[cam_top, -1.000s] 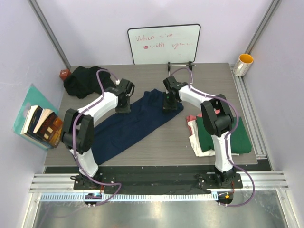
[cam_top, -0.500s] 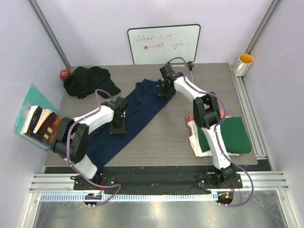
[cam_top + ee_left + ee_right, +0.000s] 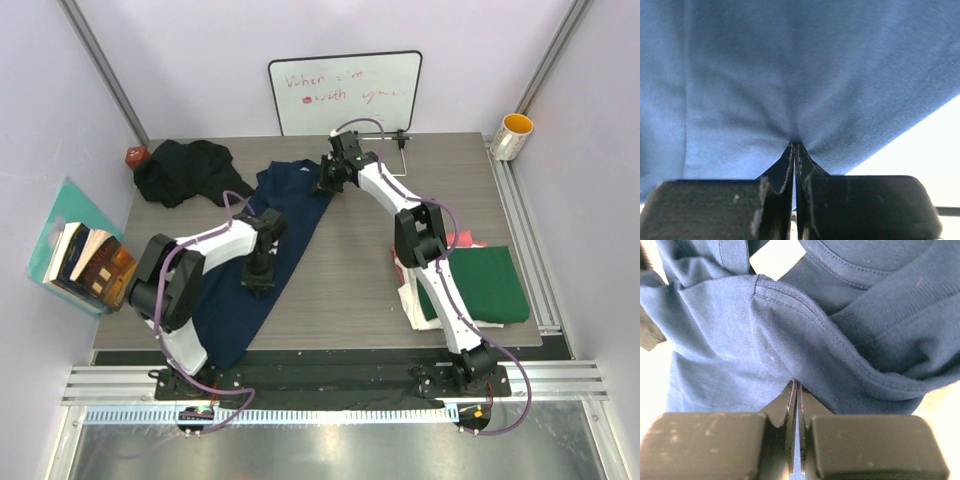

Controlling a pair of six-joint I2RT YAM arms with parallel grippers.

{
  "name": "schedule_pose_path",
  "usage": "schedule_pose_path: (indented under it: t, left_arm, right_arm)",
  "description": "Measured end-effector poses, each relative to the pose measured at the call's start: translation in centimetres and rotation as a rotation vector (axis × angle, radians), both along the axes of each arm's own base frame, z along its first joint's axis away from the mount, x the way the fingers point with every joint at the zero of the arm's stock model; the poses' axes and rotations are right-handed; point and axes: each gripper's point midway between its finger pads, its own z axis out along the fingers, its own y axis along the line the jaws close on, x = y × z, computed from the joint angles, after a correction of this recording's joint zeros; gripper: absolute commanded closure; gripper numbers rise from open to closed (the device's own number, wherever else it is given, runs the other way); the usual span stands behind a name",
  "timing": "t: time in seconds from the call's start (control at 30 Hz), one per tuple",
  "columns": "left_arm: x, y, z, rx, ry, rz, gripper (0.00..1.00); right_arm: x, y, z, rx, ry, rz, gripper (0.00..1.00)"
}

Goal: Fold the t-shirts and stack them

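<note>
Left gripper (image 3: 259,279): you have it pinched tight on the navy shirt (image 3: 295,210).
Right gripper (image 3: 325,182): clamped on that shirt's far end.

bright, even overhead light, soft shadows; wrist views blow the table (image 3: 775,257) out white, navy t-shirt (image 3: 740,340) weave sharp.

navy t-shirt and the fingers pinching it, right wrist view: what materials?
navy t-shirt: soft knit, likely cotton jersey, matte; fine knit texture, stitched hems, puckers at the pinch.
fingers: matte black, probably moulded plastic or rubber; pale specks, rough edges; which is unclear.
</note>
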Motion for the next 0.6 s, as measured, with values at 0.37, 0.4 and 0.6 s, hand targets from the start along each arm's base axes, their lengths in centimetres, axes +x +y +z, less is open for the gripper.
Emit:
schedule_pose_path:
  t: [0.37,0.4,0.6]
  left_arm:
    - [0.1,-5.2,0.0,-0.041,0.122,-0.057,1.00]
    - [0.3,-5.8,0.0,-0.054,0.129,-0.053,1.00]
    - [3.2,-9.1,0.0,-0.097,0.169,-0.050,1.00]
  right_arm:
    - [2.6,1.2,0.6,0.225,0.021,-0.073,0.72]
    - [2.9,1.2,0.8,0.242,0.016,-0.078,0.71]
    - [4.6,-0.4,1.3,0.255,-0.062,-0.101,0.64]
